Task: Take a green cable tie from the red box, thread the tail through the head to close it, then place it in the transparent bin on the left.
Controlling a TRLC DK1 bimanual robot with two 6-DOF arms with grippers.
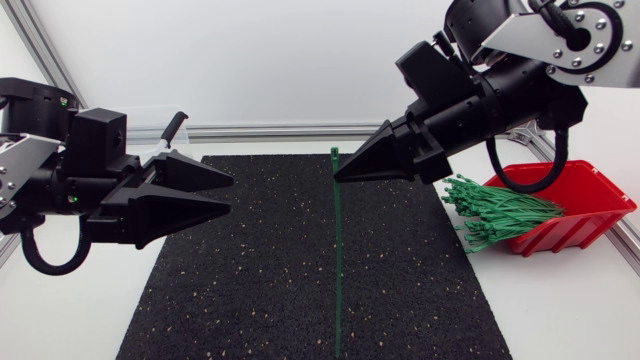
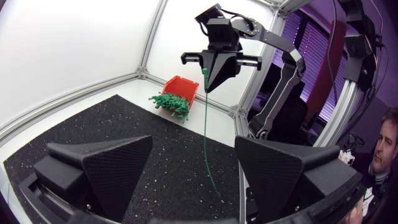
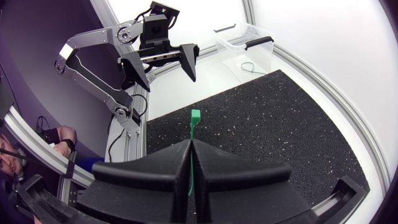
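I count two arms over the tabletop (image 1: 565, 310), the left arm (image 1: 45, 150) and the right arm (image 1: 520, 65). Each ends in one claw, so there are two: the left claw (image 1: 232, 195) and the right claw (image 1: 340, 176), with two fingers apiece. There is one red box (image 1: 592, 195). The heaped green ties (image 1: 500, 212) in it are too many and too tangled to count. One lone green tie (image 1: 338, 270) stands apart, and one looped tie (image 3: 247, 66) lies in the single transparent bin (image 3: 229, 48). One black mat (image 1: 250, 290).

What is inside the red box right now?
A heap of green cable ties lies in the red box, heads spilling over its low side. Anything under the heap is covered.
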